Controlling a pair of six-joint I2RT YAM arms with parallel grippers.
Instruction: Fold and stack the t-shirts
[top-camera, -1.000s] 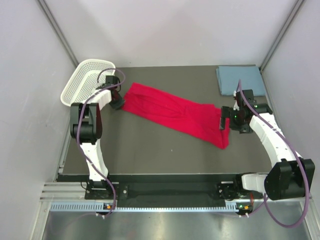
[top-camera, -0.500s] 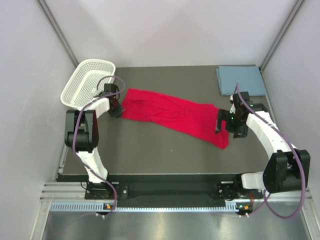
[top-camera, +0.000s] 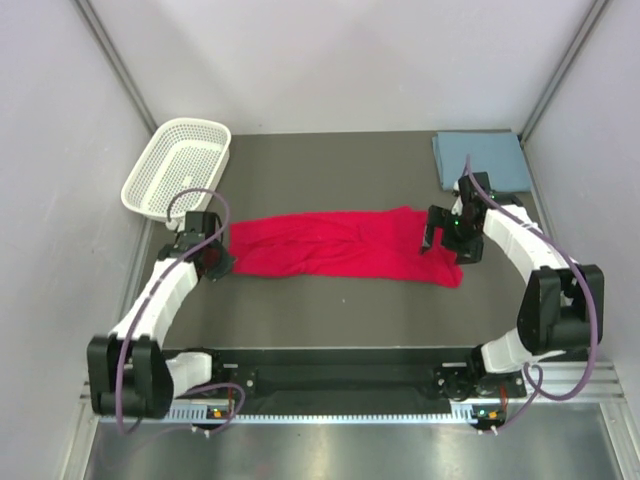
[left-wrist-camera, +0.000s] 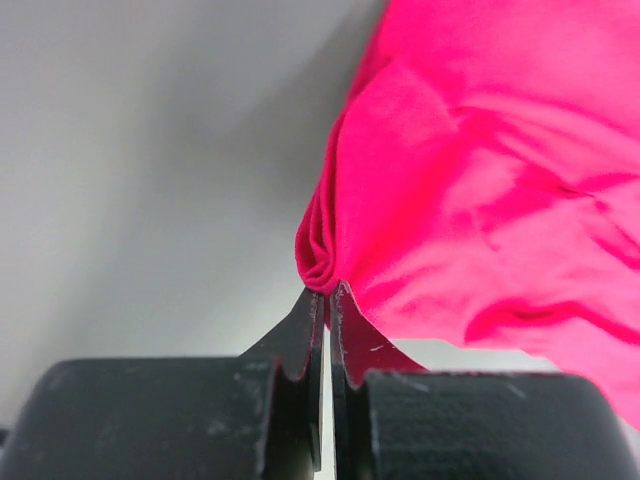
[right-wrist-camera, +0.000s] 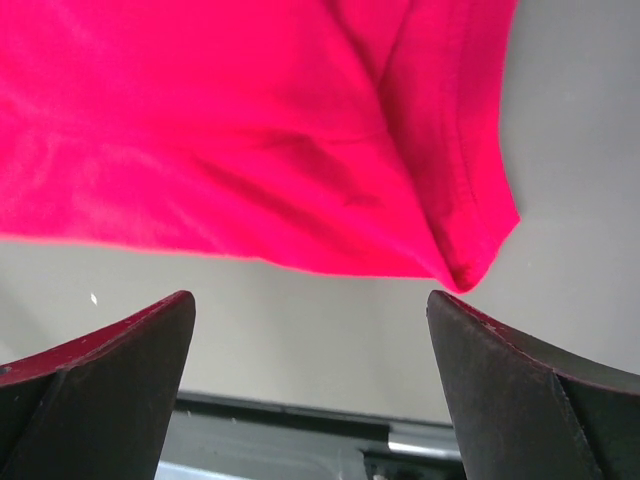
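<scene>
The red t-shirt lies as a long crumpled band across the middle of the dark table. My left gripper is shut on its left edge; the left wrist view shows the fingers pinching a gathered fold of red cloth. My right gripper is open above the shirt's right end, which shows in the right wrist view lying beyond the spread fingertips with nothing between them. The blue-grey t-shirt lies folded flat at the back right corner.
A white mesh basket stands at the table's back left corner. Grey walls close in the table on three sides. The table's front edge with a metal rail runs along the near side.
My left gripper has dragged the shirt's left edge toward the near left, stretching it level. My right gripper has stayed open above the right end; that end now lies flat.
</scene>
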